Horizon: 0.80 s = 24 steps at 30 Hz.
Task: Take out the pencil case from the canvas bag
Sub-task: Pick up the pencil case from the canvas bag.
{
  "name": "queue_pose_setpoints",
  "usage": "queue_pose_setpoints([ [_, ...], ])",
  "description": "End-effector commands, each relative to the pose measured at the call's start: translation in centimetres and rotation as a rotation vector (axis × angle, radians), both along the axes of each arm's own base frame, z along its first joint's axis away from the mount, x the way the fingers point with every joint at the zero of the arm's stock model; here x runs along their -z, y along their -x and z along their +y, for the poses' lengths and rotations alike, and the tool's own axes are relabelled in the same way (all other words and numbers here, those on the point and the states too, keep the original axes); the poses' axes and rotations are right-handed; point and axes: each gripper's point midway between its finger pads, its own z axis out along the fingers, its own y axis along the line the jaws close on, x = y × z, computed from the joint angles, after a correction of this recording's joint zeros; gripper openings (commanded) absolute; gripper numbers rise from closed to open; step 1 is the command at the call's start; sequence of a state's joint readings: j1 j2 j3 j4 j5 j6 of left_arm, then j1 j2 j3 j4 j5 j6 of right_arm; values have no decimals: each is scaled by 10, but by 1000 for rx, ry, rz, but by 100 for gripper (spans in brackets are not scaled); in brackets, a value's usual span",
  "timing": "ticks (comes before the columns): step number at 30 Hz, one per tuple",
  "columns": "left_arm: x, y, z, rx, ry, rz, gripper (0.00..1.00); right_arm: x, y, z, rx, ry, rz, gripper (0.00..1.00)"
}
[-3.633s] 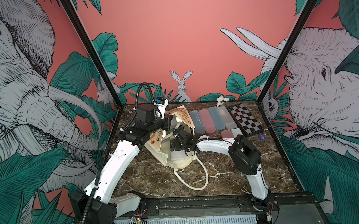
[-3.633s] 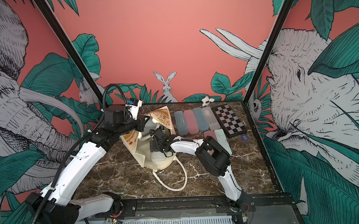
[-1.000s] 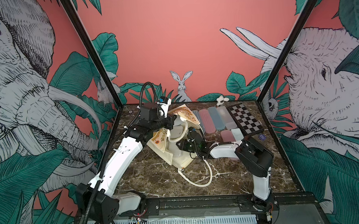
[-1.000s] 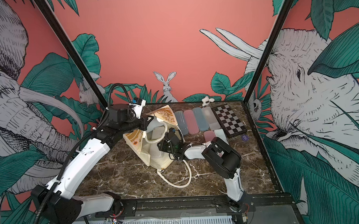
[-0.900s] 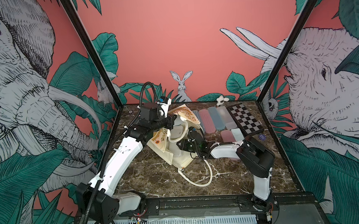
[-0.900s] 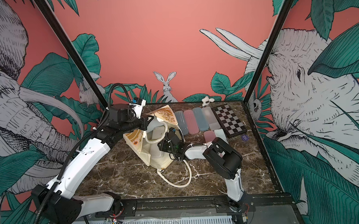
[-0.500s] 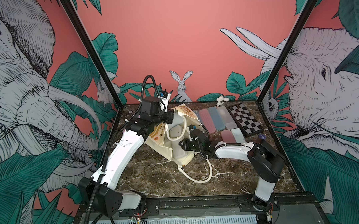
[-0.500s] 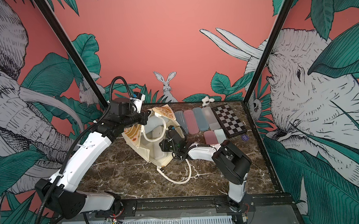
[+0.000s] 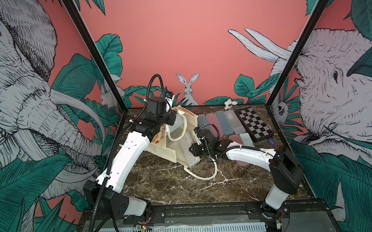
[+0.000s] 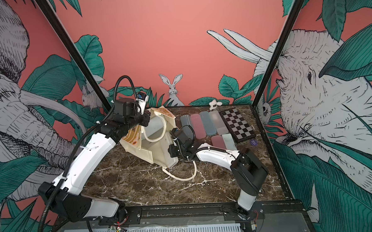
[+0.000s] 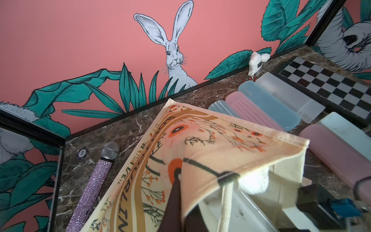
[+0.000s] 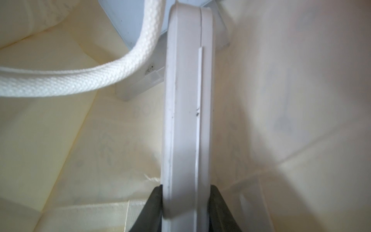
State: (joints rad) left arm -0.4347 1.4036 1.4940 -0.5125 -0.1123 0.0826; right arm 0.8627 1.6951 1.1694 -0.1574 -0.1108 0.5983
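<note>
White pencil case (image 12: 186,120) inside canvas bag (image 9: 177,147), mid-table toward far edge. The right gripper (image 12: 185,192) has its jaws clamped narrow on the case's thin edge, and the left gripper (image 11: 177,180) is pinched tight on the bag's printed rim, holding the mouth up. Risk: handle loop (image 12: 80,80) curls beside the case and may snag on withdrawal, dragging the bag or twisting the case free.

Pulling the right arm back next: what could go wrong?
The handle curls right beside the pencil case and may snag it.
The right gripper pinches only the case's end; it could slip.
The left gripper holds the canvas bag only by its rim; the bag might drag along.
</note>
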Motion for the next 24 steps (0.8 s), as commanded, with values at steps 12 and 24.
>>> queue_pose_setpoints([
  [12, -32, -22, 35, -159, -147, -100, 0, -46, 32, -37, -150, 25, -85, 9],
  [24, -30, -14, 68, -337, -175, -106, 0, -50, 40, -127, 2, 297, -195, 1],
])
